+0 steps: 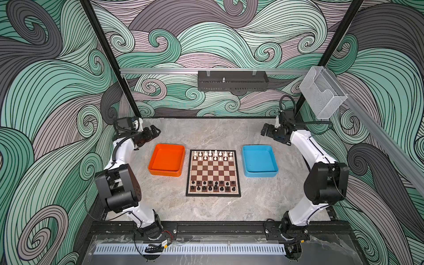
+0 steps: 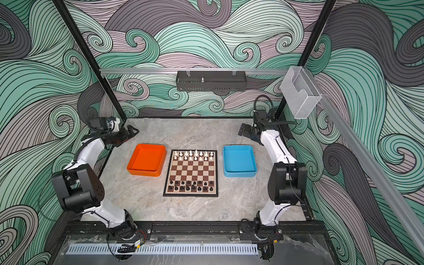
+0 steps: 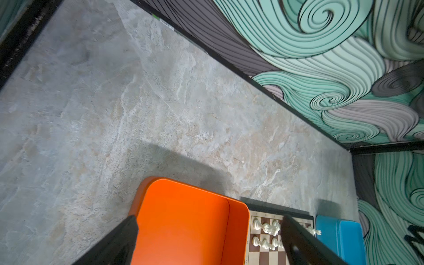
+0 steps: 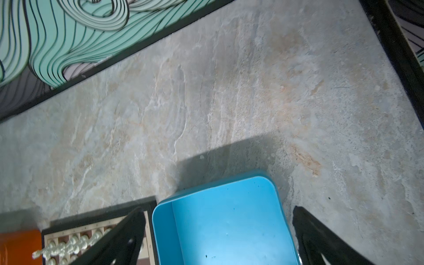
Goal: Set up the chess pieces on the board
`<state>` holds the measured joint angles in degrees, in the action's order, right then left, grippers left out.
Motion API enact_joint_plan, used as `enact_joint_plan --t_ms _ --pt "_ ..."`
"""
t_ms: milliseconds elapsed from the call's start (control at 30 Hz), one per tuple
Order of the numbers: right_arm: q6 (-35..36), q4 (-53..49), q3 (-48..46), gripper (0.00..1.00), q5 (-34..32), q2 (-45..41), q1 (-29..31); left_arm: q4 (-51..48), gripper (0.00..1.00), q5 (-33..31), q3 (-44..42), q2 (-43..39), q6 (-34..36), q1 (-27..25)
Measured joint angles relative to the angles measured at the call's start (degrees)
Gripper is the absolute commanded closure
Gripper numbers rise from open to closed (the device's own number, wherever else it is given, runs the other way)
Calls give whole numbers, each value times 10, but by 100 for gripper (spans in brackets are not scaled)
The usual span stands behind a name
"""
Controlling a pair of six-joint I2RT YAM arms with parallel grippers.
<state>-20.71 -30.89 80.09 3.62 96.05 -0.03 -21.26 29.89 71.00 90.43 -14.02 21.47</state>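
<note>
Two rows of white chessmen [image 1: 212, 155] stand along the upper edge of the chessboard [image 1: 213, 173] in both top views, and two rows of black chessmen [image 1: 213, 186] stand along its lower edge. The board itself lies in the middle of the frame on the stone-patterned tabletop [image 1: 206, 135]. An orange tray [image 1: 166, 163] sits just to its left and a blue tray [image 1: 260, 164] just to its right, each apart from the board's black frame. The left gripper [image 1: 155, 131] hangs above and left of the orange tray, well clear of the board, with its claw spread. The right gripper [image 1: 265, 131] hangs above and right of the blue tray, likewise spread and well apart from every piece. From the left wrist camera, the left gripper [image 3: 208, 219] shows two dark fingers [image 3: 121, 241] set wide apart. The orange tray [image 3: 183, 229] lies below them and a corner of the chessboard [image 3: 263, 253] beside it. A few white chessmen [image 3: 267, 227] show there, partly hidden by one finger, and the blue tray [image 3: 339, 238] lies beyond. From the right wrist camera, the right gripper [image 4: 218, 210] is also spread wide, its fingers [image 4: 321, 243] straddling the blue tray [image 4: 229, 229] from above. A corner of the chessboard [image 4: 68, 231] with blurred white chessmen [image 4: 68, 246] lies next to that tray, and a sliver of the orange tray [image 4: 18, 245] lies past it.
</note>
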Motion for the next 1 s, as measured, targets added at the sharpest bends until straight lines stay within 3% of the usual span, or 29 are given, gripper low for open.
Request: enact_joint_plan --t_ms 167,467,600,733,867,1000 --pt "1 66 -57 0 6 -29 -24 120 1 2 -82 -70 7 5" --pt "46 138 -108 0 -40 -83 -24 205 1 40 -49 -66 7 3" --pt "67 163 -120 0 -57 -99 -25 204 1 101 13 -28 22 3" --pt "97 257 -191 0 -59 -128 -25 168 1 126 68 -5 49 3" --pt "115 347 -269 0 -66 -144 -25 183 1 114 28 -26 72 3" --pt "144 367 -286 0 -66 -143 -25 184 1 98 -13 -32 115 2"
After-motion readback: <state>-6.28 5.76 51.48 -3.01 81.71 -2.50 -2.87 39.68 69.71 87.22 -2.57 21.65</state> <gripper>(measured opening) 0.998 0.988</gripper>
